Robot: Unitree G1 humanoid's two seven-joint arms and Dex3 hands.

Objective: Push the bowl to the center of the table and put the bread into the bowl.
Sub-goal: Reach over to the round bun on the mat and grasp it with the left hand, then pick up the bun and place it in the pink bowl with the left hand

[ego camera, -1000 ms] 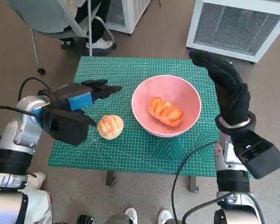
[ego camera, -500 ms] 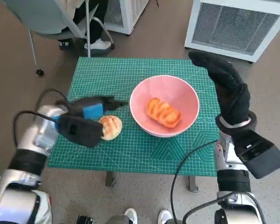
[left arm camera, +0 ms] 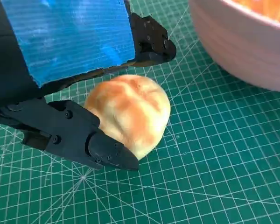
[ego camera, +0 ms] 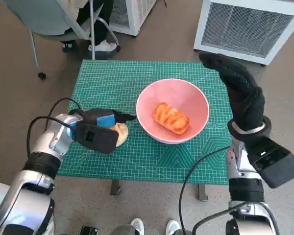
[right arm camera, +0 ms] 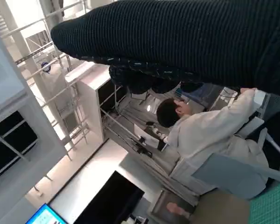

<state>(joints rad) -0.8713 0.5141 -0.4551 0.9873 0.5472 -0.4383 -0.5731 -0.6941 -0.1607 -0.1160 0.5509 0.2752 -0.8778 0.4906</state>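
The pink bowl [ego camera: 172, 110] stands right of the middle of the green mat [ego camera: 137, 78], with a long glazed bread [ego camera: 172, 118] lying inside it. A round bun [ego camera: 121, 133] lies on the mat just left of the bowl. My left hand [ego camera: 100, 128] sits low over the bun. In the left wrist view the bun [left arm camera: 128, 112] rests on the mat between my black fingers [left arm camera: 98, 144], which straddle it without lifting it; the bowl [left arm camera: 242, 46] is close beside. My right hand [ego camera: 240, 93] is raised, fingers straight, by the bowl's right side and holds nothing.
A white grilled unit [ego camera: 250, 24] stands past the table's far right corner. A chair [ego camera: 54, 19] with a seated person's feet [ego camera: 105, 46] is at the far left. In the right wrist view a person in white [right arm camera: 210, 130] sits beyond the glove [right arm camera: 177, 42].
My left hand has swung right and down from the mat's left part onto the round bun, its fingers now on both sides of it. Bowl, long bread and right hand have stayed put.
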